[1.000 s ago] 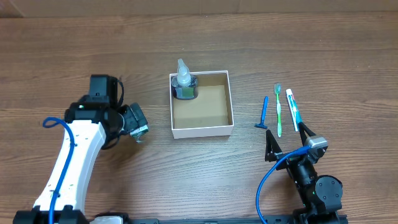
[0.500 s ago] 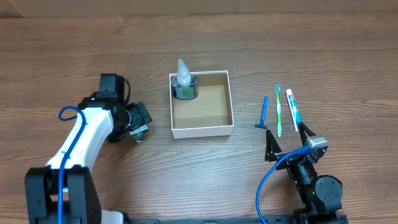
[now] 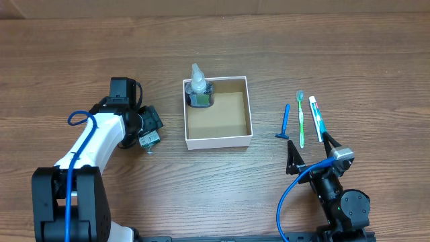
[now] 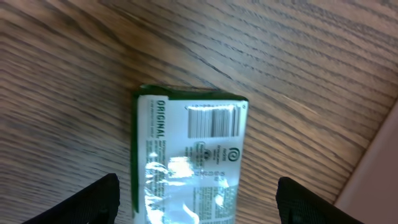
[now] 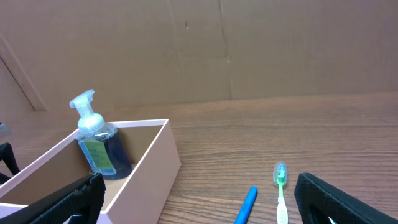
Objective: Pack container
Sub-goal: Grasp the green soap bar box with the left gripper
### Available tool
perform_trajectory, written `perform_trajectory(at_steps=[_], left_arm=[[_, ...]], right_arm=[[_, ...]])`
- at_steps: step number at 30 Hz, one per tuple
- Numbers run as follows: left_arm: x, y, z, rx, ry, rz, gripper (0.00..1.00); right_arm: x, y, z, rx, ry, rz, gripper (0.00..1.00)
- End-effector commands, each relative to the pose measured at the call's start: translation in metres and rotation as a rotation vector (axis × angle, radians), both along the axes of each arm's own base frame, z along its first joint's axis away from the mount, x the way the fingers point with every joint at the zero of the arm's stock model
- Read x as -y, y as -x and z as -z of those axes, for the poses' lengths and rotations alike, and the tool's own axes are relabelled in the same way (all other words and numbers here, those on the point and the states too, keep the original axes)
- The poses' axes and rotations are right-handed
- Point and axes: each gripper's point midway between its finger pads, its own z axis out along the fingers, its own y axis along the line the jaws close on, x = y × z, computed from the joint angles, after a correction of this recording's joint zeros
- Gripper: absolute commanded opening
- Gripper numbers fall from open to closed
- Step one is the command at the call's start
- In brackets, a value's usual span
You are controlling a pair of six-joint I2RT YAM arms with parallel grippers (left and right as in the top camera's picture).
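Note:
The container [image 3: 240,139] is a square white-walled box with a brown floor at the table's middle. A blue pump soap bottle [image 3: 199,91] stands in its back left corner. My left gripper [image 3: 149,134] is left of the box, open and low over a green-and-white packet [image 4: 189,155] that lies flat on the wood. Its fingers [image 4: 198,202] straddle the packet without touching it. My right gripper [image 3: 312,156] is open and empty at the front right. In its wrist view, the container [image 5: 149,168] and the bottle [image 5: 96,146] are ahead left.
A blue razor [image 3: 285,122], a green toothbrush [image 3: 300,119] and a white-and-teal toothpaste tube [image 3: 315,118] lie side by side right of the box. The razor [image 5: 245,205] and toothbrush [image 5: 281,186] lie just ahead of the right gripper. A cardboard wall [image 5: 249,50] backs the table.
My left arm has swung inward and its gripper has shifted slightly right, toward the box, coming down low over the packet. The right arm and the other items have not moved.

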Motion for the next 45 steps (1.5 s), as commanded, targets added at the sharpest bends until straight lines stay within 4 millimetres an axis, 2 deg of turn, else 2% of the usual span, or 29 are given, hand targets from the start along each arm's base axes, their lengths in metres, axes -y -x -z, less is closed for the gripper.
perform_trajectory(at_steps=[1, 9, 14, 18, 25, 34, 40, 45], left_arm=[[-0.001, -0.001, 0.003, 0.007, -0.043, 0.021, 0.79], [0.011, -0.007, 0.001, 0.038, -0.067, 0.051, 0.79], [0.010, -0.007, 0.002, 0.035, -0.080, 0.027, 0.80], [0.010, -0.005, 0.008, 0.015, -0.082, 0.028, 0.80], [0.010, 0.002, 0.031, -0.055, -0.087, 0.031, 0.80], [0.009, 0.004, 0.034, -0.068, -0.089, 0.031, 0.76], [0.009, 0.004, 0.035, -0.072, -0.088, 0.032, 0.68], [0.009, 0.004, 0.035, -0.072, -0.089, 0.032, 0.56]], right_arm=[[0.002, -0.001, 0.001, 0.007, 0.005, 0.012, 1.00], [0.002, -0.001, 0.001, 0.007, 0.006, 0.012, 1.00], [0.002, -0.001, 0.001, 0.007, 0.006, 0.012, 1.00], [0.002, -0.001, 0.001, 0.007, 0.006, 0.012, 1.00], [0.002, -0.001, 0.001, 0.007, 0.006, 0.012, 1.00], [0.002, -0.001, 0.001, 0.007, 0.006, 0.012, 1.00], [0.002, -0.001, 0.001, 0.007, 0.006, 0.012, 1.00], [0.002, -0.001, 0.001, 0.007, 0.006, 0.012, 1.00]])
